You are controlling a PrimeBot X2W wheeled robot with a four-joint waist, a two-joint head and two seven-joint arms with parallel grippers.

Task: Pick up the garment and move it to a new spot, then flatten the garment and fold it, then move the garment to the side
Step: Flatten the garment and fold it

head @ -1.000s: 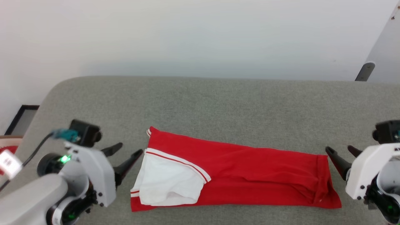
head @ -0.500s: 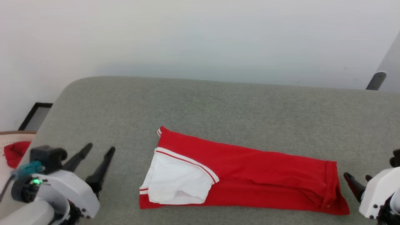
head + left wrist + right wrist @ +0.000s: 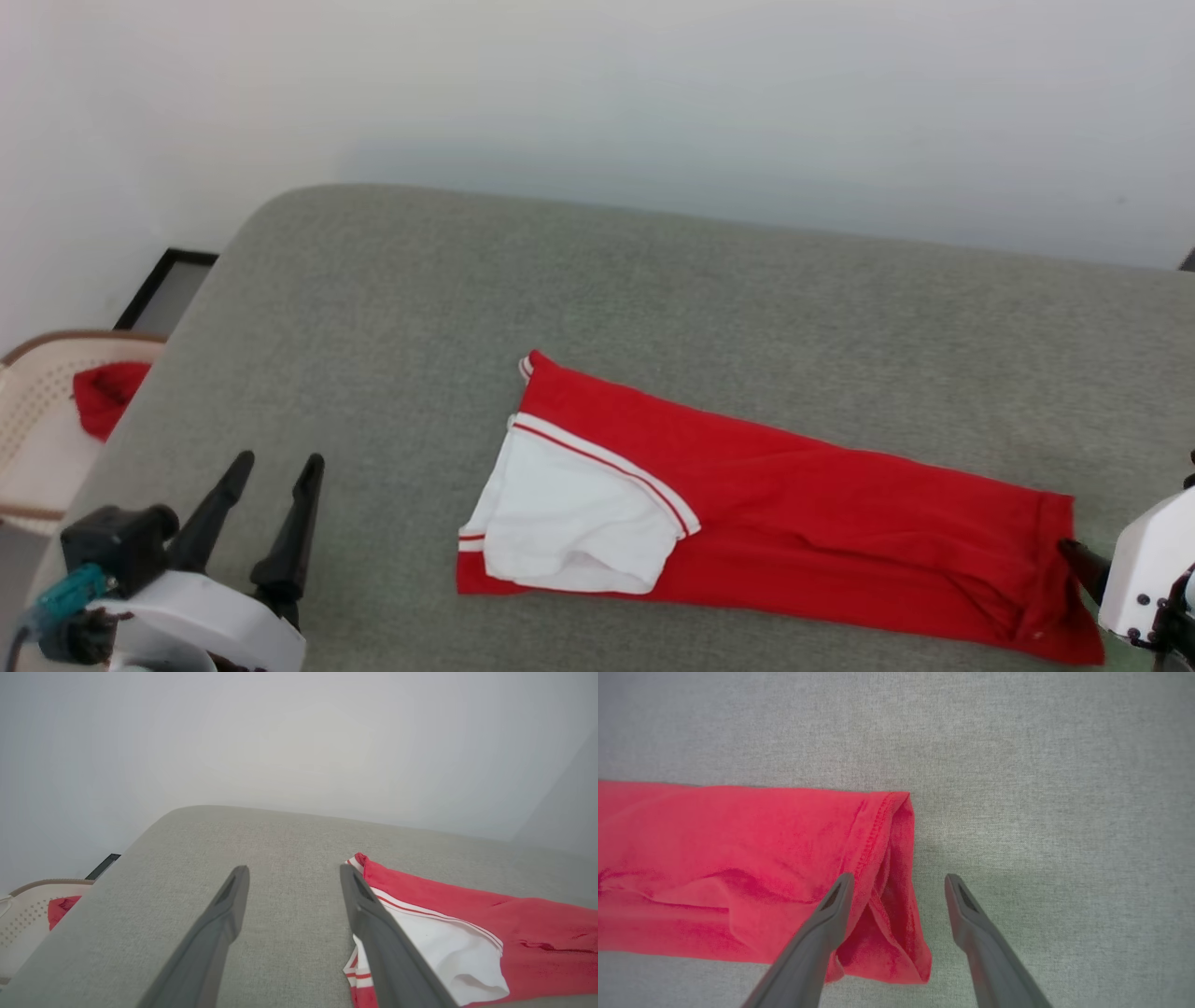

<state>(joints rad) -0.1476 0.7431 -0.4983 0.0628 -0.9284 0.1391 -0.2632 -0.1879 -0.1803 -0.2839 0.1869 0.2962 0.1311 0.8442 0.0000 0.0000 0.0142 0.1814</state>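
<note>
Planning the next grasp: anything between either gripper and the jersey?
Nothing visible. The left gripper is open over the bare grey surface, beside the white-sleeve end of the garment. The right gripper is open at the hem end, with one finger over the red cloth and the other over bare surface.

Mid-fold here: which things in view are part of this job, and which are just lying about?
Part of the job: garment, folded into a long strip on the grey surface; left gripper and right gripper, both open.
Lying about: basket beside the surface, with a red cloth in it; dark frame.
</note>
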